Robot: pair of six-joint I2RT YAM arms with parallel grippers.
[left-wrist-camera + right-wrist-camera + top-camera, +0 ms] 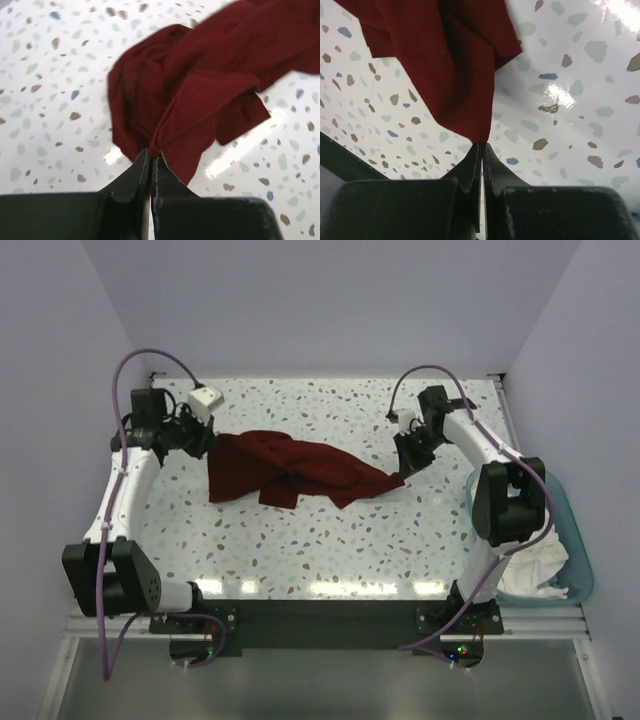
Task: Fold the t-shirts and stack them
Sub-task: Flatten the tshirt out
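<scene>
The maroon t-shirt (290, 470) hangs crumpled between my two grippers over the middle of the speckled table. My left gripper (207, 445) is shut on its left edge; in the left wrist view the cloth (200, 85) bunches up from the closed gripper (151, 154). My right gripper (404, 472) is shut on the shirt's right corner; in the right wrist view the cloth (445, 65) runs taut up from the closed gripper (482, 145). The white t-shirt (535, 565) lies crumpled in the tub at the right.
The light blue plastic tub (577, 540) stands at the table's right edge beside the right arm's base. White walls enclose the table at the back and both sides. The speckled table top (320, 550) lies under the shirt.
</scene>
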